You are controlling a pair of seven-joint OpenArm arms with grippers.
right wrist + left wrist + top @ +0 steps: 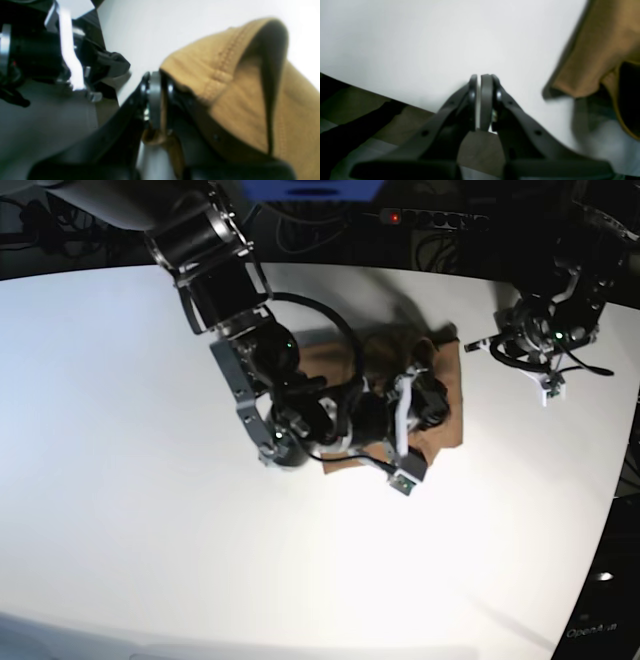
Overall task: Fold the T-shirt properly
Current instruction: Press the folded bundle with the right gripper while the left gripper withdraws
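Tan-brown cotton fills the three o'clock side of the left wrist view: a limp lobe of the T-shirt (597,52) hangs above the white desk (420,42), casting a shadow. The left end effector (479,80) sits at six o'clock, its two jaws pressed together on nothing, apart from the cloth.

In the right wrist view the right end effector (157,82) is clamped on a stitched hem of the T-shirt (225,82); fabric is pinched between the jaws and drapes away toward three o'clock, folding over itself.

In the base view the T-shirt (452,402) lies bunched near the centre of the desk (120,480), mostly hidden under the right arm, whose right end effector (392,412) reaches into it. The left end effector (548,385) is well apart at two o'clock.

The cloth looks light, soft and floppy, likely to sag and crease wherever unsupported. A doubled hem or seam seems the surest hold, and two separated corners would probably keep an edge taut.
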